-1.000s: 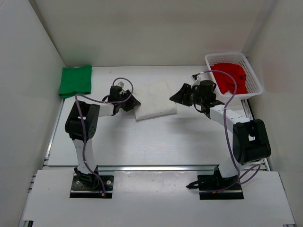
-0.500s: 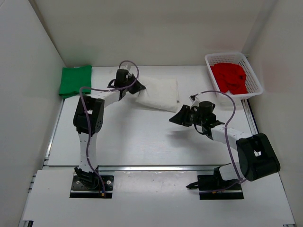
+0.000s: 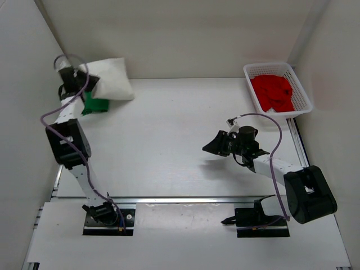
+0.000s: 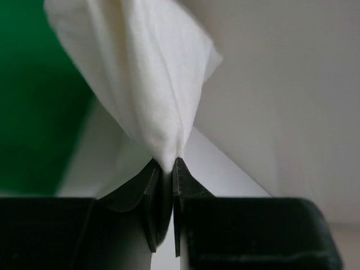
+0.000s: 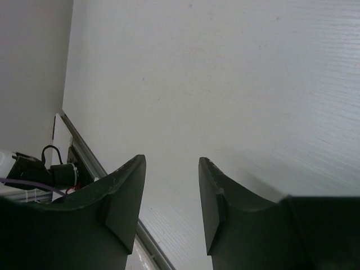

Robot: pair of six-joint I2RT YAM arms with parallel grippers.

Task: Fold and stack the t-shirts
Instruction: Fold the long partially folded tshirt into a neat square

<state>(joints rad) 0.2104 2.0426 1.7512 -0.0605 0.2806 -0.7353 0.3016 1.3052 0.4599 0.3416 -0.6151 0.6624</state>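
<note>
White shirt (image 3: 109, 77): folded, lifted right over the green shirt (image 3: 97, 104), not yet laid down.
Green shirt: folded flat, bottom of the pile.
Red shirt (image 3: 273, 93): crumpled, far across from the green shirt, inside the basket (image 3: 267, 64).
Left gripper (image 4: 170, 163): pinched tight on an edge of the white shirt.
Right gripper (image 5: 171, 160): spread apart, holding nothing, far from the green shirt.
Done: likely two folds.
Left to do: one drop, then the red shirt.
</note>
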